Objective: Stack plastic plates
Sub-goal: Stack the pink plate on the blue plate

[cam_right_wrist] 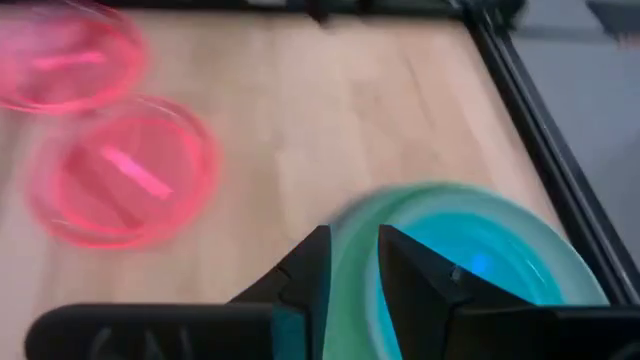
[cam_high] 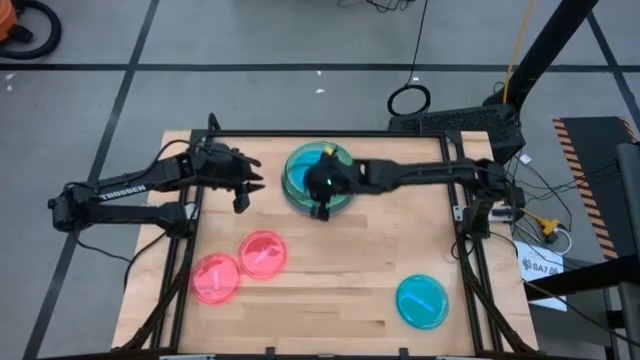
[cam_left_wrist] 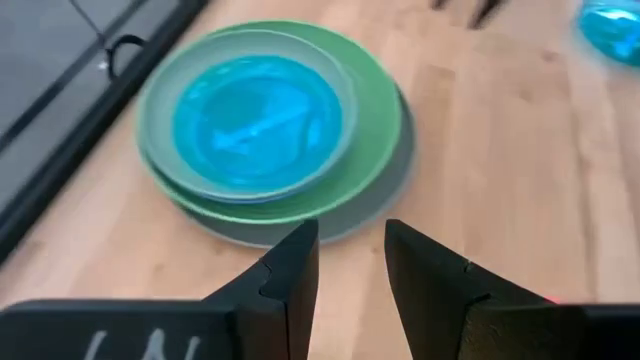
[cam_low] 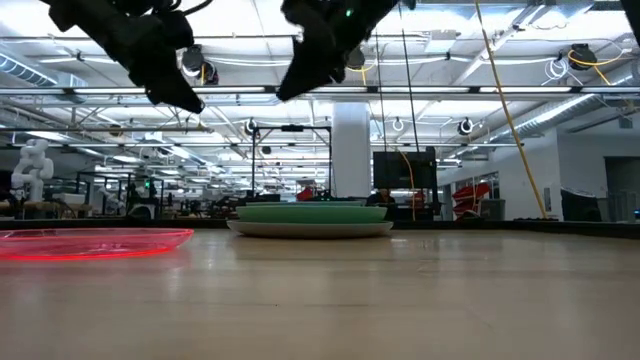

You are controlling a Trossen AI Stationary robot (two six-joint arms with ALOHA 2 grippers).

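Near edge of the table (cam_high: 330, 290): lone teal plate (cam_high: 421, 301) at right, two pink plates (cam_high: 240, 266) at left, touching or overlapping (can't tell which). Farther back, the stack (cam_high: 318, 177): grey at bottom, then green, pale mint, blue on top. Right gripper (cam_high: 320, 210) hangs over the stack's near rim, fingers a bit apart, empty. Left gripper (cam_high: 243, 197) waits left of the stack, off the wood, fingers slightly spread, nothing held.
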